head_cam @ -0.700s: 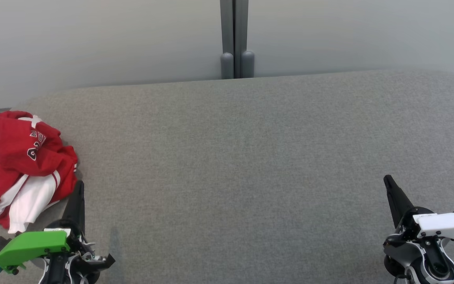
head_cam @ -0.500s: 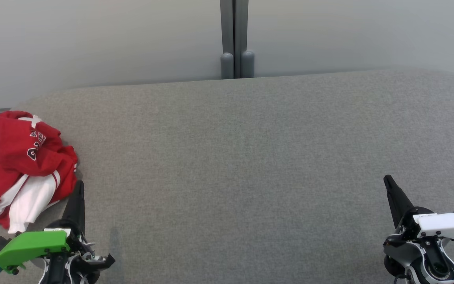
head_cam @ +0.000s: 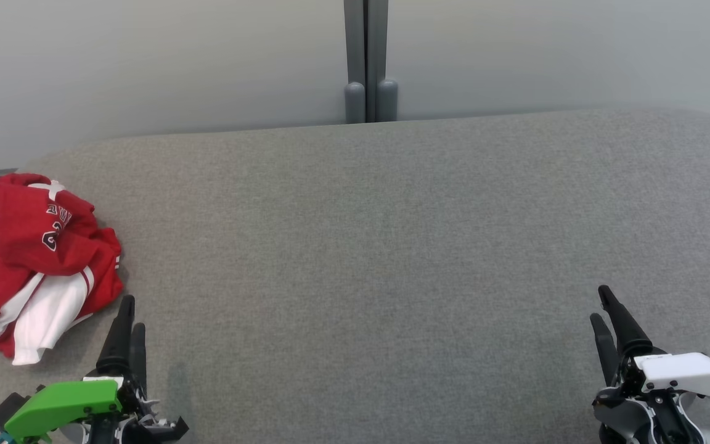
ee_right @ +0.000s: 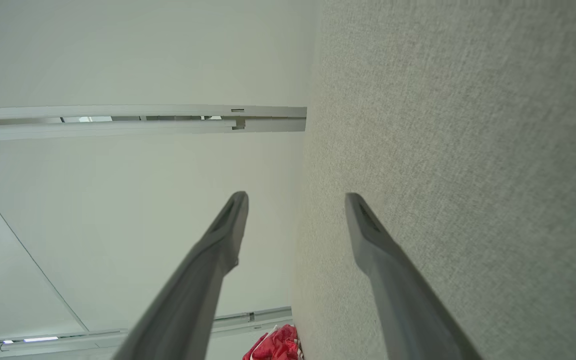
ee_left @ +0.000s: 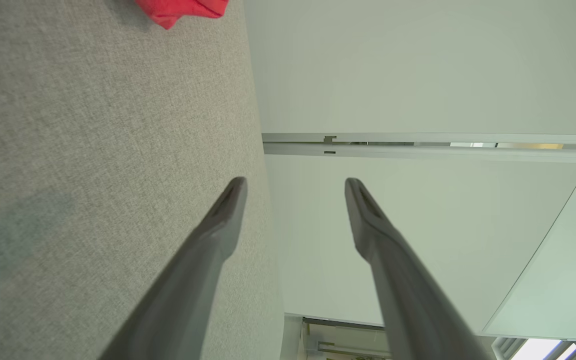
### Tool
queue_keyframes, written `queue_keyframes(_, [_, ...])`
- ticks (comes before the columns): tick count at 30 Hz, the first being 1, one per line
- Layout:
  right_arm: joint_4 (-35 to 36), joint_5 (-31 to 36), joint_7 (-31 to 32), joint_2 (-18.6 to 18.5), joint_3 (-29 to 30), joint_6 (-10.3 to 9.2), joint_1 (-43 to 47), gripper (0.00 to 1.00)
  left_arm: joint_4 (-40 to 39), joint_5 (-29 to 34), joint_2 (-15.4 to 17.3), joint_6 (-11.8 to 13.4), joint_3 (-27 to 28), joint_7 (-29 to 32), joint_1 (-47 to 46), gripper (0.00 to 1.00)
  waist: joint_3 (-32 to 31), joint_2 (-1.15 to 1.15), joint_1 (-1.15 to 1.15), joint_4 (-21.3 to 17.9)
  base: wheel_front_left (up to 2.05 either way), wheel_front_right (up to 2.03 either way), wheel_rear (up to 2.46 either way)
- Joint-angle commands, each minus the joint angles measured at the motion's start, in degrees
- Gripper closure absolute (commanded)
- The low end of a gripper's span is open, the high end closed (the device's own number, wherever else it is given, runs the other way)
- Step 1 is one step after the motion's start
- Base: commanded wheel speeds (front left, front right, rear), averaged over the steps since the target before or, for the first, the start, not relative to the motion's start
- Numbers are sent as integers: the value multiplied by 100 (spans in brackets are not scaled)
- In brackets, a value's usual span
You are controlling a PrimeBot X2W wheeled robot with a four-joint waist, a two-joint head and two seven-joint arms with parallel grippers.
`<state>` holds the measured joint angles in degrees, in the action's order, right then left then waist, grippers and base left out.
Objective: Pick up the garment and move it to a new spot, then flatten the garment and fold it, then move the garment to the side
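A: Grey fabric-covered tabletop [head_cam: 379, 246], pale wall panel [head_cam: 145, 61] behind. Claw states?

B: Left gripper [head_cam: 132, 312] rested low at the near left, dark fingers spread, nothing between them. Right gripper [head_cam: 599, 303] was likewise spread and empty at the near right.

A: Garment?

B: Crumpled red-and-white jersey garment [head_cam: 34, 259] lay at the tabletop's left edge, just beside the left gripper, apparently not touching. Judged: pick-up not begun; both claws were spread ready, the left nearest.
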<state>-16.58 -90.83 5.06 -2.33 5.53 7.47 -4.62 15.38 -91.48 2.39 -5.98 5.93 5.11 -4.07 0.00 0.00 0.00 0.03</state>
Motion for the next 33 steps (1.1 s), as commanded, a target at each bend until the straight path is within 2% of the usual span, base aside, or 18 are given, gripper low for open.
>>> queue_keyframes(1, [124, 151, -75, -86, -57, 0, -139, 0, -70, 137, 71, -15, -19, -78, -123, 0, 1, 0, 0, 1, 0, 0, 0])
queue_keyframes(5, [119, 546, -187, -154, -118, 0, -185, 0, -37, 507, 141, -23, -65, -196, -132, 0, 6, 0, 0, 2, 0, 0, 0])
queue_keyframes(17, [93, 2027, -493, -153, -235, 1, -314, 0, -49, 2369, 204, -48, -222, -501, -164, 0, 25, 0, 0, 5, 0, 0, 0])
queue_keyframes(33, [90, 3619, -842, -113, -250, 1, -446, 0, 76, 4124, 280, -1, -482, -846, -243, 0, 44, 0, 0, 15, 0, 0, 0])
